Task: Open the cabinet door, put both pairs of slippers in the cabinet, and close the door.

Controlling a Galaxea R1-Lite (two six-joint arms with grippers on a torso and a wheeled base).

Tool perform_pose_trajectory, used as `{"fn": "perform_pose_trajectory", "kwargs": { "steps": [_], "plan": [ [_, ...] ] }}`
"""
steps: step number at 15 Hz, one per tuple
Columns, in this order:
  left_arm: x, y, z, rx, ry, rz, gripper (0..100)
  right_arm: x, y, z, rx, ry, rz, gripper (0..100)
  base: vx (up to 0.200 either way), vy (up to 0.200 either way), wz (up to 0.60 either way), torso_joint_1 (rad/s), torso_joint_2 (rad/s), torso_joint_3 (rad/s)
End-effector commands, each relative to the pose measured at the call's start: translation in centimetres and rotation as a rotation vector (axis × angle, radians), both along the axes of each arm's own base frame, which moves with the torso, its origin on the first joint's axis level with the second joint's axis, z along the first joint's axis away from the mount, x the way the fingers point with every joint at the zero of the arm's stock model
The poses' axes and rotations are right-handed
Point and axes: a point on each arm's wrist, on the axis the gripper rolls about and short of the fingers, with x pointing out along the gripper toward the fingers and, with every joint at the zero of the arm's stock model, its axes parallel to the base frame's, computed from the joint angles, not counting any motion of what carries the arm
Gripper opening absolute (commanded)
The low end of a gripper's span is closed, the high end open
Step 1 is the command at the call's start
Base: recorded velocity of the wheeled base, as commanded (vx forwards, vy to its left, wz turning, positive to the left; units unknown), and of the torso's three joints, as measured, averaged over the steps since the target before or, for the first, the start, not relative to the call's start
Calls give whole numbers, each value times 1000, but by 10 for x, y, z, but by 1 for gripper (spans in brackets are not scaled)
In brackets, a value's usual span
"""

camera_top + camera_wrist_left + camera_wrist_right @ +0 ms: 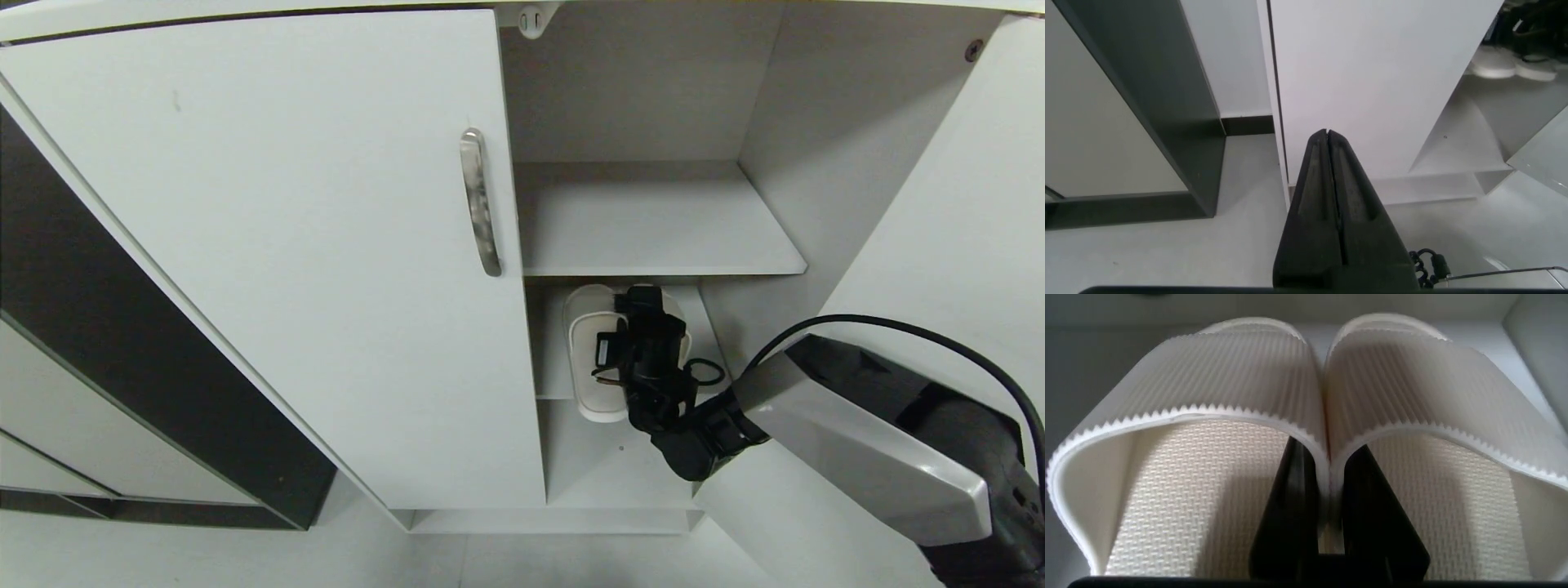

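Note:
A pair of white ribbed slippers [584, 367] lies side by side in the cabinet's lower compartment, under the middle shelf [653, 229]. My right gripper [641, 306] reaches in from the front. It is shut on the two inner strap walls of the slippers [1208, 384], one finger inside each shoe [1328, 498]. The cabinet's left door [286, 245] with its metal handle [480, 204] is closed, while the right door [963, 204] stands swung open. My left gripper [1327, 143] hangs low before the closed door [1380, 73], shut and holding nothing.
A dark grey panel [122, 327] and pale furniture stand to the left of the cabinet. Pale floor [1151, 253] lies in front of it. The upper shelf holds nothing. My right arm's cable [898, 327] loops near the open door.

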Motion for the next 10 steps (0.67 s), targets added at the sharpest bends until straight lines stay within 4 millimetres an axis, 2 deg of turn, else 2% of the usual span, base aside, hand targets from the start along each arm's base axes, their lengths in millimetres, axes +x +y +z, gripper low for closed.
{"fn": "perform_pose_trajectory", "kwargs": {
  "steps": [1,6,10],
  "plan": [
    [0,0,0,1,1,0,0,6,0,0,3,-7,-9,0,0,0,0,0,0,0],
    [0,0,0,1,1,0,0,20,-2,2,-24,-21,-29,0,0,0,0,0,0,0],
    [0,0,0,-1,1,0,0,22,-1,-1,-35,-13,-29,0,0,0,0,0,0,0]
  ]
}}
